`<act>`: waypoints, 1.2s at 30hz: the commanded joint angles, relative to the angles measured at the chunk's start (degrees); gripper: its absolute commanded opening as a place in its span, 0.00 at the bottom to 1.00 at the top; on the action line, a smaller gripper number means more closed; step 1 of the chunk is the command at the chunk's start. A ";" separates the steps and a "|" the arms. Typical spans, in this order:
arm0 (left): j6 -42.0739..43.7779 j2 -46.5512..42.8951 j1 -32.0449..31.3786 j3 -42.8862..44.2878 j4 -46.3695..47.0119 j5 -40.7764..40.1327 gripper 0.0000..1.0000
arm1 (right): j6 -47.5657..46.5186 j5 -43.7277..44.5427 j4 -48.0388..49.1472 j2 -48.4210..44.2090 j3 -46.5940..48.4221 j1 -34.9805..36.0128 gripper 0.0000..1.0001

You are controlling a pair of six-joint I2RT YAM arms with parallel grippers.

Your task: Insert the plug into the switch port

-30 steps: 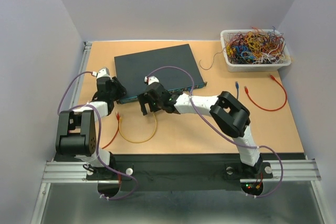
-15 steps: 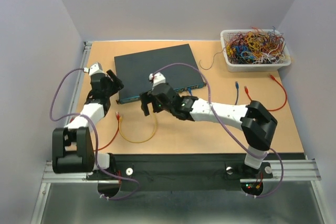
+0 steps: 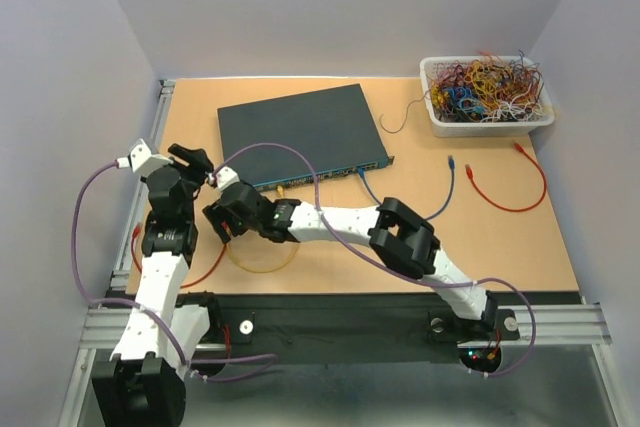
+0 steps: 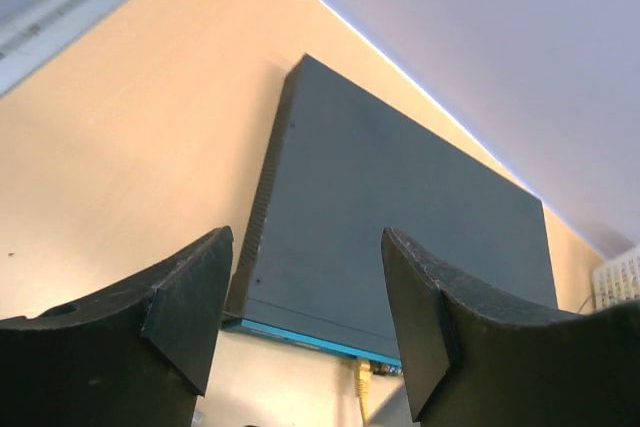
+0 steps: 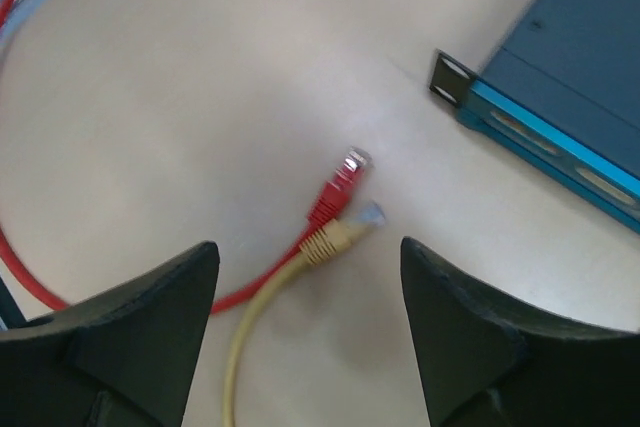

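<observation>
The yellow plug (image 5: 345,234) lies on the table (image 5: 200,97) beneath the spread right claw (image 5: 305,252).

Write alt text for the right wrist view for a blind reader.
A red plug and a yellow plug lie side by side on the tan table, beyond the open right end effector; a teal box sits upper right.

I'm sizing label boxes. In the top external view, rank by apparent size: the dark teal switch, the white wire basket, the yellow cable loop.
1. dark teal switch, clearly largest
2. white wire basket
3. yellow cable loop, smallest as seen, partly hidden
</observation>
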 commanded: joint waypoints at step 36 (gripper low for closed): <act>2.82 -20.29 -0.90 7.84 -15.24 -2.03 0.73 | 1.48 5.30 -5.14 16.99 22.20 1.64 0.51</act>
